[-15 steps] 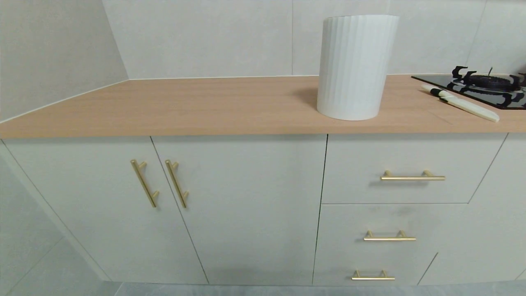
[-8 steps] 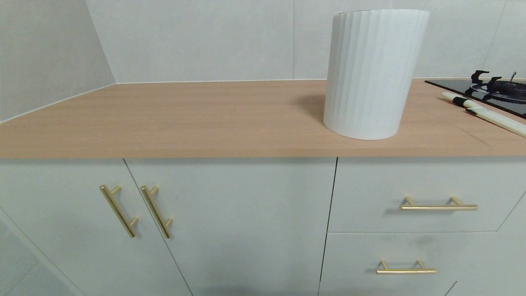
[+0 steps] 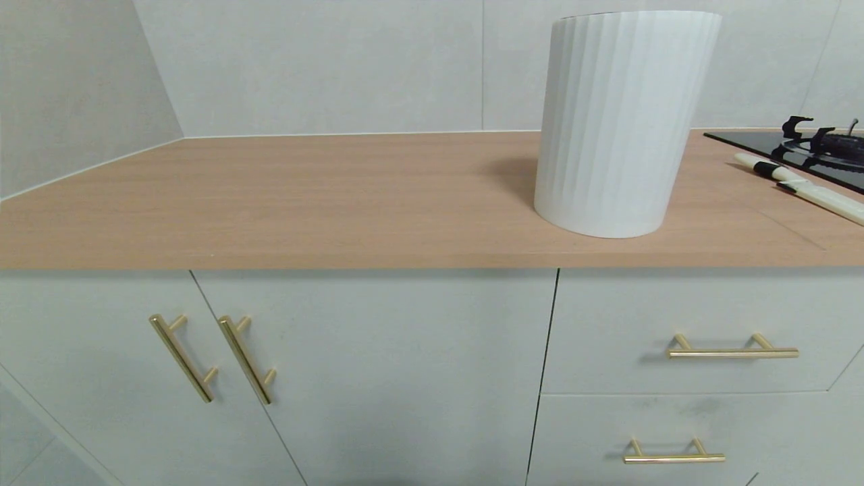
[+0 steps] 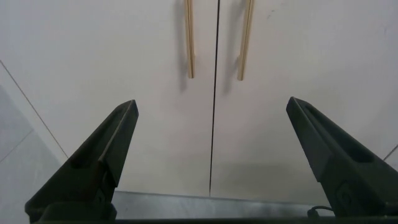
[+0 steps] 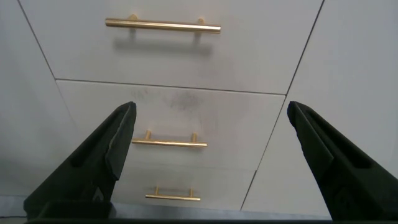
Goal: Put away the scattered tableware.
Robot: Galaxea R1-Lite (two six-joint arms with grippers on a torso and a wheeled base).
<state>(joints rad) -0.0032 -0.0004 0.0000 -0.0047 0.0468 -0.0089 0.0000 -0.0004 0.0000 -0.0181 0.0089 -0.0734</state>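
Tableware here is one cream-handled knife (image 3: 806,191) lying flat on the wooden countertop (image 3: 304,196), just beside the stove (image 3: 827,145) and to the right of a tall white ribbed container (image 3: 621,121) (upright, near the front edge). My left gripper (image 4: 210,104) hangs with jaws spread wide before the cabinet doors (image 4: 124,50). My right gripper (image 5: 210,107) is equally wide before the drawers (image 5: 174,106).

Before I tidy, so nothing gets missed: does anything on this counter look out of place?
Yes: a knife lies loose on the counter beside the hob, not stored. The white holder stands upright; the doors and drawers are shut.
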